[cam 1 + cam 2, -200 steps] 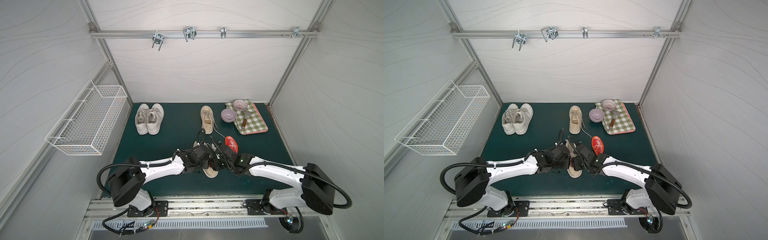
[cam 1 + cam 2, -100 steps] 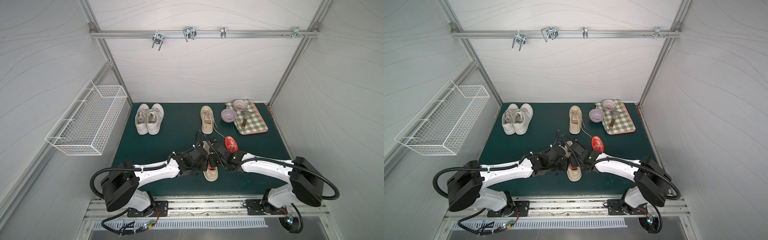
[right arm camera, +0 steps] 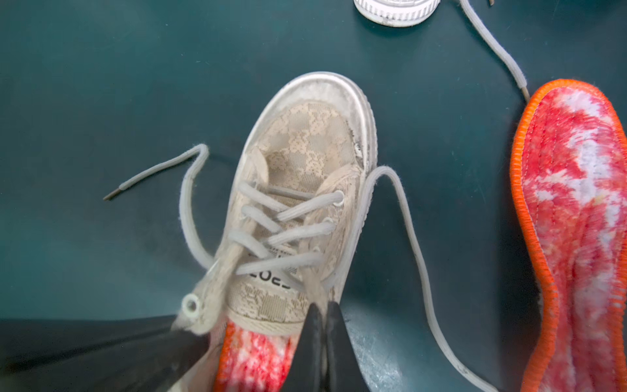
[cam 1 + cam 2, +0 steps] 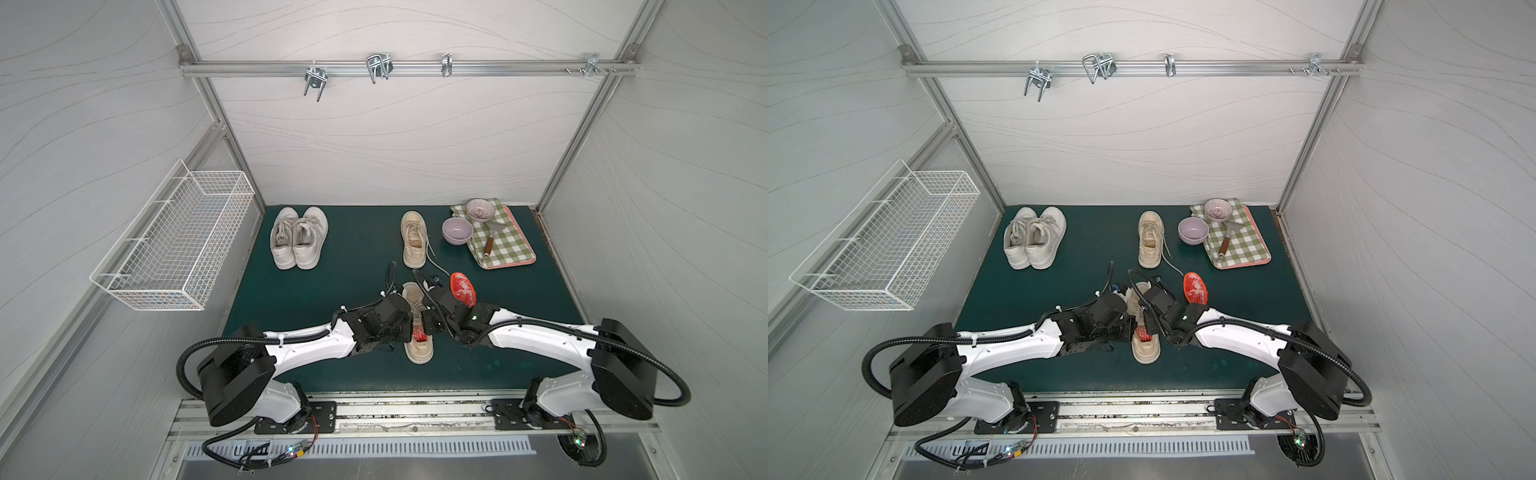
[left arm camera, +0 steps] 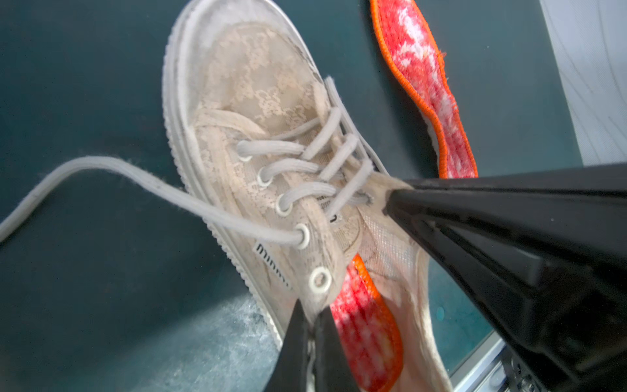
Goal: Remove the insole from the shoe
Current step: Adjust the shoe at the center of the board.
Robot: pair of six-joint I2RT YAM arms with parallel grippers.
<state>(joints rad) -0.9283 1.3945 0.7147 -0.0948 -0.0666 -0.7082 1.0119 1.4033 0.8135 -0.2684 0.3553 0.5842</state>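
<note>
1. Two tools are at work and both are fully closed. My left tool (image 5: 314,315) pinches the lace flap of the shoe (image 5: 258,101) beside the last eyelet. My right tool (image 3: 325,309) pinches the opposite flap.
2. Between the two tool tips, a little behind them, the insole (image 3: 254,359) lies inside the shoe. It is red with an orange border, and only its heel part shows below the tongue.
3. I judge that the step in hand is to spread the mouth of the shoe. I should pull the flaps apart sideways, not upward, so that the sole rests flat on the table (image 3: 101,101).
4. Each grip has only a thin fabric edge. The lace cloth looks soft, so a slow and equal pull on both sides is safer, because it may slip out or tear.
5. One tool must then let go to take the insole. I would release one side, hold the shoe down with the other, pinch the orange border and draw it back toward the heel, because the front part sits under the laces.
6. Outside my right tool a second insole (image 3: 576,220) lies on the table, with a loose lace (image 3: 428,295) between them. I must not catch either.
</note>
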